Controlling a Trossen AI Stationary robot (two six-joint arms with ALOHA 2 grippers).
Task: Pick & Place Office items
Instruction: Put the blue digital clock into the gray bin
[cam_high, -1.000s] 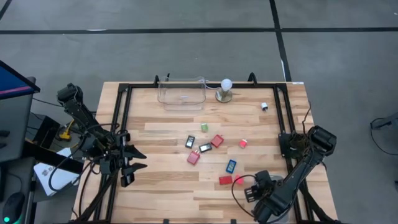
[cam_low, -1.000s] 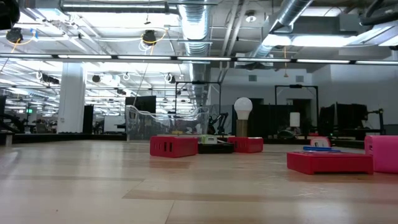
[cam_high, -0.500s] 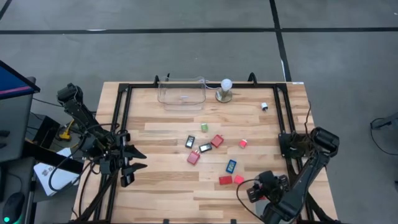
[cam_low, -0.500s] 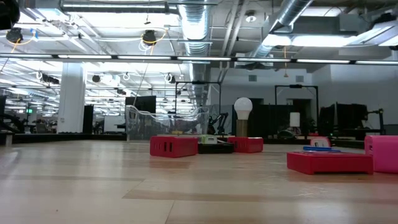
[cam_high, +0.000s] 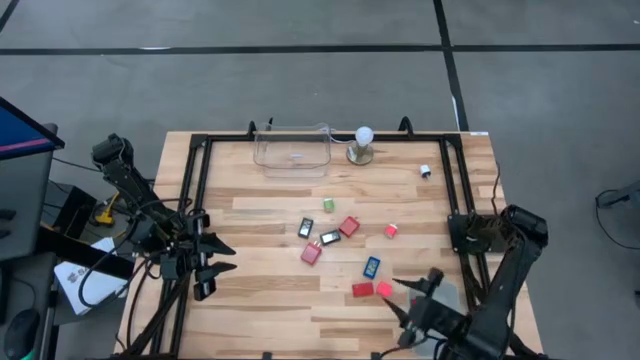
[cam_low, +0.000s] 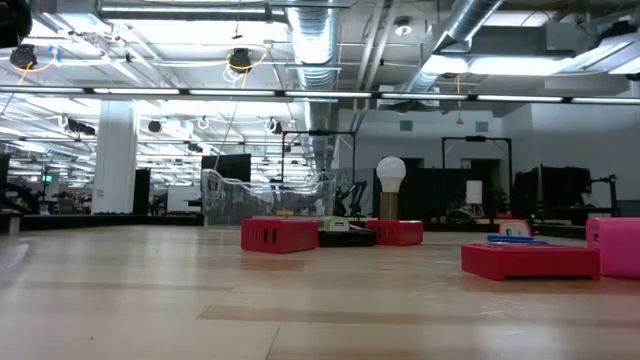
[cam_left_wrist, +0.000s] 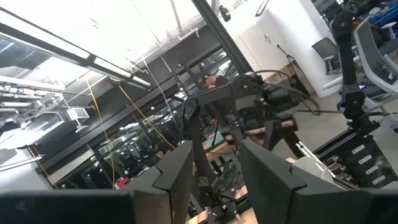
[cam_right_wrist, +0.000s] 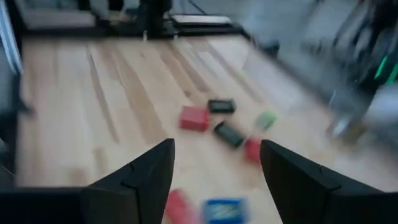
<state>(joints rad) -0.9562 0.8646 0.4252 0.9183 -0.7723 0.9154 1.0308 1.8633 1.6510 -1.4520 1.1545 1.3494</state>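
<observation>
Table (cam_high: 270, 300): the high view alone shows all of it, with both arms at its edges. A clear bin (cam_high: 292, 150) sits at the far edge, with a white ball on a metal base (cam_high: 361, 145) just beside it. The office items lie scattered mid-table, right of centre: green piece (cam_high: 328, 204), black-and-white piece (cam_high: 306, 228), second black-and-white piece (cam_high: 330, 237), red block (cam_high: 349, 227), pink block (cam_high: 311, 252), small red piece (cam_high: 391, 230), blue piece (cam_high: 372, 266), flat red block (cam_high: 362, 290), and a white piece (cam_high: 425, 171) apart near the far right corner

Low view: level across the table, no arm in frame. It gives the item heights that the high view cannot; the flat red block sits nearest the camera on the right

Right hand (cam_high: 404, 300): near the table's near right edge, well above the area right of the flat red block, touching nothing. Its wrist view shows the fingers (cam_right_wrist: 134, 177) spread wide with nothing between them, and the items blurred beyond

Left hand (cam_high: 220, 255): over the left edge, well apart from the items. Its wrist view looks out into the room, fingers (cam_left_wrist: 177, 174) part open and holding nothing

No legible writing or labels in any view
</observation>
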